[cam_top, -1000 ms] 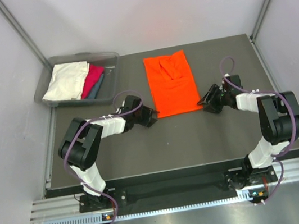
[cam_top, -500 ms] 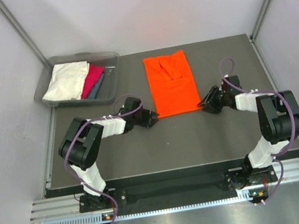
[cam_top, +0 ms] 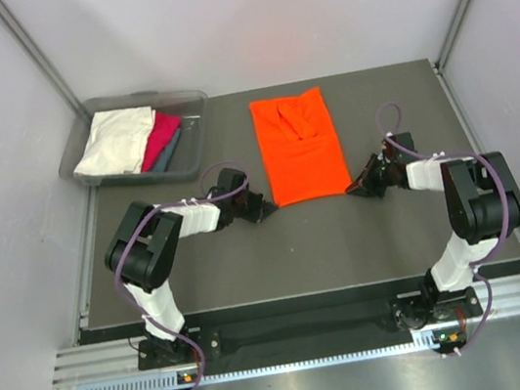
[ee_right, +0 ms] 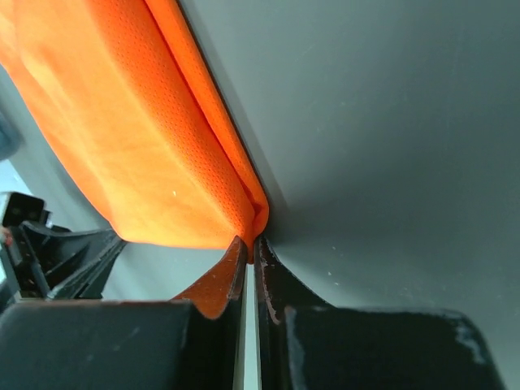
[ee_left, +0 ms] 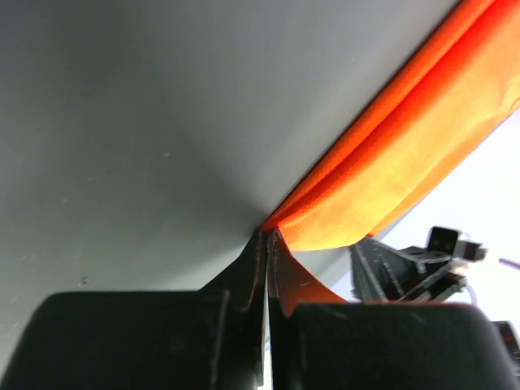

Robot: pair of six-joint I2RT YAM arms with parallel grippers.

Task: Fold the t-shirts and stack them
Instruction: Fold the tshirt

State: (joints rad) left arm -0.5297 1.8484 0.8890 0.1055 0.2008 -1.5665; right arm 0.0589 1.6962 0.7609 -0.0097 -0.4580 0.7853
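Note:
The bright orange t-shirt [cam_top: 300, 144] lies in a long folded strip on the dark table [cam_top: 279, 251], running front to back. My left gripper [cam_top: 264, 206] is at its near left corner, shut with orange cloth [ee_left: 406, 162] pinched at the tips of the left gripper [ee_left: 267, 236]. My right gripper [cam_top: 356, 187] is at the near right corner, and the right gripper [ee_right: 250, 242] is likewise shut on the folded orange edge [ee_right: 146, 138]. Both sit low on the table. The other t-shirts, cream-white [cam_top: 113, 142], magenta-pink [cam_top: 162, 136] and teal-grey [cam_top: 168, 155], lie in the bin.
The grey plastic bin [cam_top: 141, 100] stands at the back left corner of the table. Pale walls with metal posts enclose the table on three sides. In each wrist view the other arm shows dimly beyond the shirt.
Both grippers have slid a little inward to the shirt's near corners and gone from open to shut on the cloth. The shirt has not moved.

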